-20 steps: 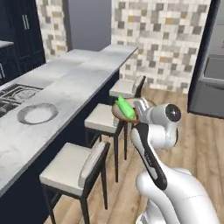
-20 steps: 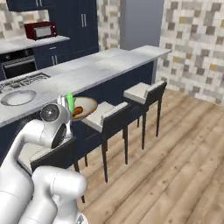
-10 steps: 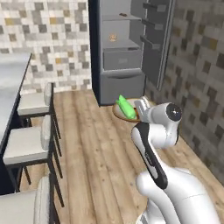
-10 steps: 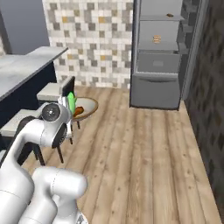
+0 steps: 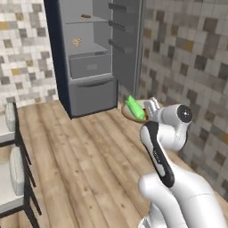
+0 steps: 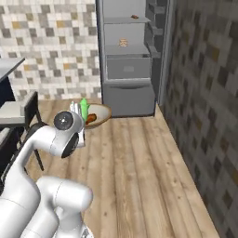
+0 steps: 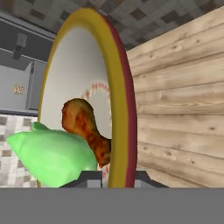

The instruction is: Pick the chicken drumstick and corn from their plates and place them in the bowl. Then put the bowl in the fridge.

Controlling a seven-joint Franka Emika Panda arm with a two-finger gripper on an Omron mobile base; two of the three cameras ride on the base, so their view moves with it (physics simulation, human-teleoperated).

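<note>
- Left base view: the fridge (image 5: pixel 89 58) is standing open in the upper middle of the frame, grey shelves and drawers showing, with its door (image 5: pixel 129 44) swung toward the mosaic-tiled wall (image 5: pixel 191 71) on the right. Wooden plank floor (image 5: pixel 80 164) is filling the lower half. Two pale-cushioned stools (image 5: pixel 11 178) are lining the left edge. The white arm is rising from the lower right, and the end effector (image 5: pixel 149 110) is carrying the bowl (image 5: pixel 133 109) just right of centre, with the corn (image 5: pixel 135 108) lying green across it.
- Right base view: the fridge (image 6: pixel 128 60) is sitting at upper centre, tiled wall (image 6: pixel 204 102) running down the right side. A stool (image 6: pixel 18 114) and a corner of the counter (image 6: pixel 9 65) are showing at the left edge. The end effector (image 6: pixel 78 122) is holding the bowl (image 6: pixel 98 114) above the floor (image 6: pixel 139 176), left of centre; the corn (image 6: pixel 84 108) is standing up at its near side and the chicken drumstick (image 6: pixel 91 118) is resting inside.
- Hand view: the fingertips (image 7: pixel 89 177) are pinching the bowl's (image 7: pixel 116 100) thick rim at the bottom of the frame. The chicken drumstick (image 7: pixel 85 129) and the corn (image 7: pixel 52 153) are lying against the pale inside, touching each other. Floor planks (image 7: pixel 179 100) are filling the right half.
</note>
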